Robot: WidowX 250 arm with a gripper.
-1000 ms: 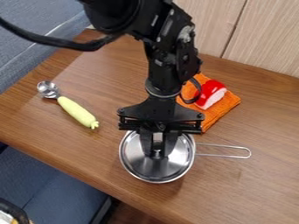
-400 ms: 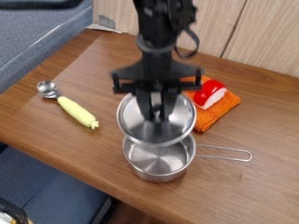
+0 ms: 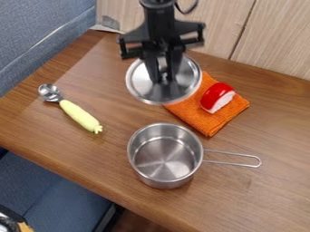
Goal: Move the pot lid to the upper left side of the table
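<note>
On the left part of the worktop (image 3: 266,131), scoop (image 3: 79,115): it lies with the metal bowl toward the left edge and the handle slanting inward. The lid should pass above it or stay behind it.
Upper left side: this is the goal. I judge there is enough room between scoop and wall (image 3: 215,27), but the left edge and the back corner are near, so the lid should be set down wholly inside them.
End effector (image 3: 163,80): it is clamped on the lid, at the middle of its top.
Lid (image 3: 141,86): it is off the pot and seems held in the air, behind the pot and partly before the cloth in the view. I judge the carrying step is in hand; next is to go left, then lower it flat and release.
Pot (image 3: 161,179): it stands upright and uncovered, near the front edge, handle to the right.
Cloth (image 3: 195,113): it lies right of the pot's back side, away from the leftward path.
Toy (image 3: 216,97): red and white, it rests on the cloth.
</note>
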